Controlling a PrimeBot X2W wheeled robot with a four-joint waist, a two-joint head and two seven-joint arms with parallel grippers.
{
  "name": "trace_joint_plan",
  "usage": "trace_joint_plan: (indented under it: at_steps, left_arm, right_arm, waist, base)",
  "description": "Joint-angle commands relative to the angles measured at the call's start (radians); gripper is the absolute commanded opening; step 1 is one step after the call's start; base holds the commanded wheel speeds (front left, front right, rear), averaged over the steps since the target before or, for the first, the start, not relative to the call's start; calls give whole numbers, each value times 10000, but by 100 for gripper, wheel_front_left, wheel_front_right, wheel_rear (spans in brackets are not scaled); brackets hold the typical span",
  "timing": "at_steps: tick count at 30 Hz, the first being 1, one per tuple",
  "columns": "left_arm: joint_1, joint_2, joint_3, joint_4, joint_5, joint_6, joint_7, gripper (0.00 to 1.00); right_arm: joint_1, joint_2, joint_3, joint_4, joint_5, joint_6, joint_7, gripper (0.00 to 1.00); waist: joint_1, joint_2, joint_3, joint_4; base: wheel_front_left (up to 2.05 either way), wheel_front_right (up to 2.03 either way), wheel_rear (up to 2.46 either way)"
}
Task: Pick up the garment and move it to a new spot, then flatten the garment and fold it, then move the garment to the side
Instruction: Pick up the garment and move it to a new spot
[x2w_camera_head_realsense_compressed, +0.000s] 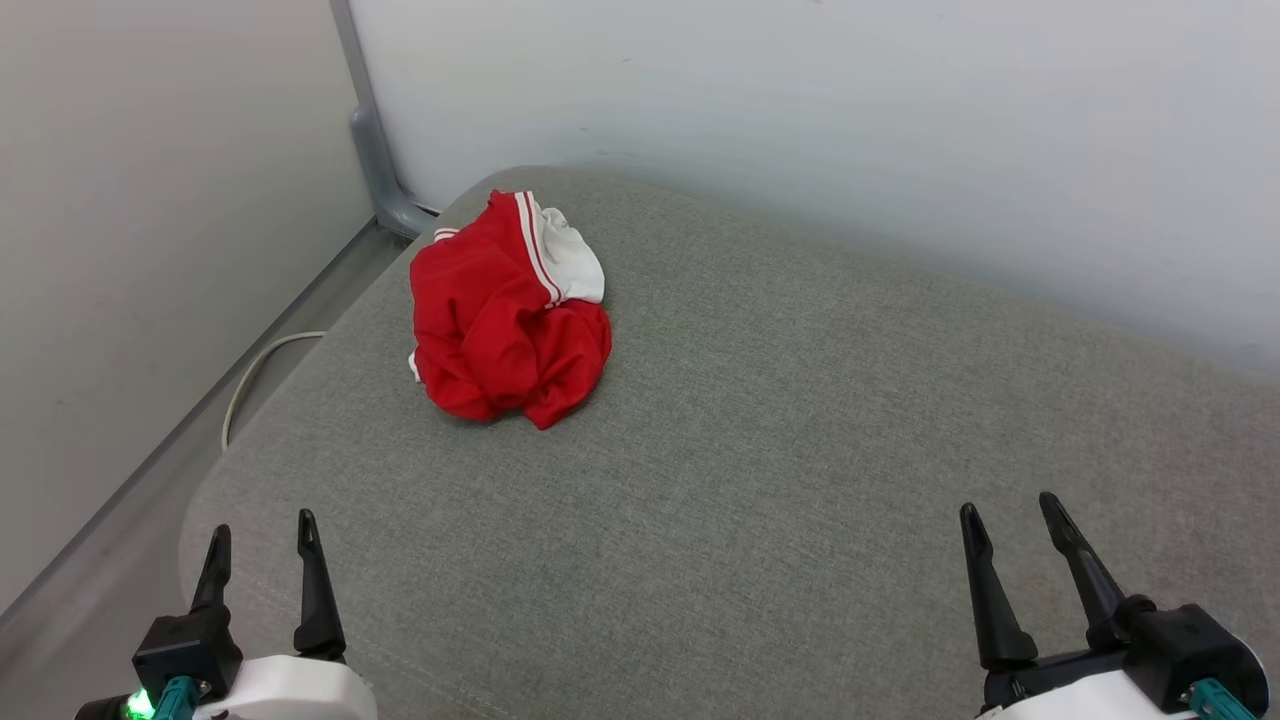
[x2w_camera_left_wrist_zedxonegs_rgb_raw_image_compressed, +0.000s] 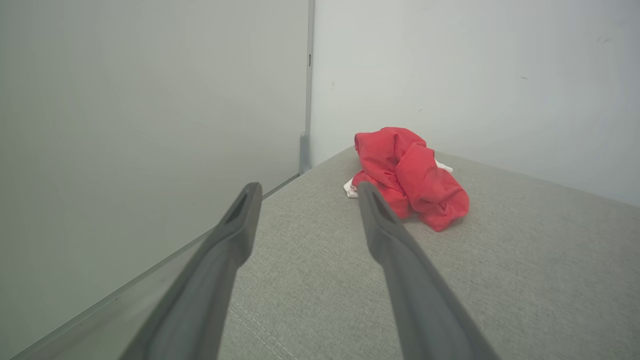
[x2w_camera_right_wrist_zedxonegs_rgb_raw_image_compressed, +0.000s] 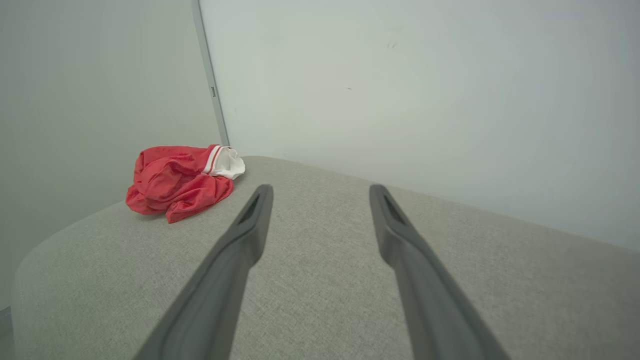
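Observation:
The garment (x2w_camera_head_realsense_compressed: 505, 320) is a crumpled red heap with a white sleeve and striped trim, lying on the far left part of the grey cushion (x2w_camera_head_realsense_compressed: 780, 420). Seen from the left wrist, the garment (x2w_camera_left_wrist_zedxonegs_rgb_raw_image_compressed: 410, 175) sits ahead and right of the fingers. The right wrist view has the garment (x2w_camera_right_wrist_zedxonegs_rgb_raw_image_compressed: 180, 182) far off to the left. My left gripper (x2w_camera_head_realsense_compressed: 262, 530) hovers open near the cushion's front left corner, well short of the heap. Over the front right my right gripper (x2w_camera_head_realsense_compressed: 1008, 510) stands open, far from the cloth. Nothing is between either pair of fingers.
Pale walls (x2w_camera_head_realsense_compressed: 800, 120) close in behind and to the left of the cushion. A grey post (x2w_camera_head_realsense_compressed: 375, 150) stands in the corner beyond the garment. A white cable (x2w_camera_head_realsense_compressed: 255, 370) runs along the floor gap at the left. The cushion's rounded left edge lies beside my left gripper.

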Motion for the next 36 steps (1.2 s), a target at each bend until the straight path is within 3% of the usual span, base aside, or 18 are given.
trace_joint_plan:
  at_steps: [1,10,19,25,30,33,36]
  left_arm:
    - [50,-2,39,-26,40,0,-28,100]
    - [-252,-3,122,53,-143,-36,-28,100]
    - [-2615,414,852,631,-257,-926,-28,100]
    - [-5006,1400,1295,1455,-534,-1317,-26,100]
    - [-6877,2271,1074,2582,-1122,-1452,-28,100]
    - [-7738,2825,337,3492,-1629,-1464,68,100]
    - [-8320,3509,-824,4327,-2401,-1466,1130,100]
  right_arm:
    - [88,-23,21,-38,-57,-7,-27,100]
    - [-19,-23,86,-55,-125,-7,-28,100]
    - [-586,-23,208,-313,-813,-7,-28,100]
    - [-1145,-25,210,-830,-1407,-7,-27,100]
    - [-1559,-141,146,-1318,-1673,-8,-27,100]
    - [-1700,-190,140,-1559,-1795,-7,-27,100]
    - [-1792,-246,91,-1805,-1853,-7,-28,100]
  waist:
    - [0,0,-7,22]
    - [0,0,113,-126]
    - [0,0,1118,-969]
    - [0,0,2226,-1658]
    - [0,0,2971,-2022]
    - [0,0,3247,-2176]
    - [0,0,3445,-2306]
  base:
    - [0,0,0]
    - [0,0,0]
    - [0,0,0]
    - [0,0,0]
    - [0,0,0]
    - [0,0,0]
    - [0,0,0]
